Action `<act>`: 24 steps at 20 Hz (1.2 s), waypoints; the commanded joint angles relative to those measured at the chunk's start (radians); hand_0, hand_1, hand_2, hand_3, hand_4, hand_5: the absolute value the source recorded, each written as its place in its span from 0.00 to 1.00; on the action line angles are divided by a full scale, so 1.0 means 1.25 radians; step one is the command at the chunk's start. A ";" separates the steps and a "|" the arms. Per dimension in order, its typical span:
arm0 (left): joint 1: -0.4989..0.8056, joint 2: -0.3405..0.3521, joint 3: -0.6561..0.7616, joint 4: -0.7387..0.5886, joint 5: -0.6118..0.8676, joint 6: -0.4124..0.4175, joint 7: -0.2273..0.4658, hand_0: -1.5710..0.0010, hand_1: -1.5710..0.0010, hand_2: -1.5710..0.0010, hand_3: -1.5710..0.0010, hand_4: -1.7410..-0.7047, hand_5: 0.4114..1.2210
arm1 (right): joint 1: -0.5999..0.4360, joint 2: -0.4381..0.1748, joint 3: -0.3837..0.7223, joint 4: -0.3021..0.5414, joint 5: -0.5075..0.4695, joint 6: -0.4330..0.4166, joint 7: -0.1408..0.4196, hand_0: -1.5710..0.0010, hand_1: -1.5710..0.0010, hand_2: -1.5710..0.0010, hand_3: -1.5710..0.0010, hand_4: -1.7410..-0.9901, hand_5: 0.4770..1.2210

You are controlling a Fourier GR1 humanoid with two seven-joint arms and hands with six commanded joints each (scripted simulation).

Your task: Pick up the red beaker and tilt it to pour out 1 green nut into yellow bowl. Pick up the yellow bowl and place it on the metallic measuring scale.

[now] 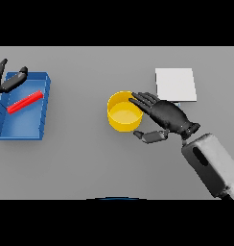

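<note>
Right hand (168, 115) at yellow bowl (123, 112): grasp forming, second step of the task.

Fingers spread over the bowl's right rim, thumb low beside its wall; not yet clenched, so nothing is gripped. Bowl stands on the grey table (90, 163), left of the pale metallic measuring scale (175, 84). Left hand (7, 79) idle, relaxed, over the blue tray (42, 113) holding a red piece (25, 102). Next, by judgement: clamp the rim, lift, carry right onto the scale.

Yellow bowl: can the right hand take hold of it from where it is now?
Probably yes. The right hand is already at the yellow bowl, fingers over its rim and thumb beside its wall, with nothing between them.
</note>
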 commanded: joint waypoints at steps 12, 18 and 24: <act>-0.002 0.009 0.004 -0.007 0.003 -0.010 -0.008 1.00 1.00 1.00 1.00 0.90 0.36 | -0.212 0.020 0.143 0.220 0.098 0.123 -0.083 1.00 1.00 1.00 1.00 0.77 0.25; 0.000 0.016 0.005 0.009 0.002 -0.023 -0.024 1.00 1.00 1.00 1.00 0.91 0.36 | -0.264 0.045 0.186 0.302 0.124 0.163 -0.082 1.00 1.00 1.00 1.00 0.75 0.26; 0.003 0.014 -0.002 0.005 -0.008 -0.015 -0.017 1.00 1.00 1.00 1.00 0.92 0.37 | -0.282 0.073 0.197 0.356 0.134 0.167 -0.059 1.00 0.99 0.98 0.95 0.68 0.39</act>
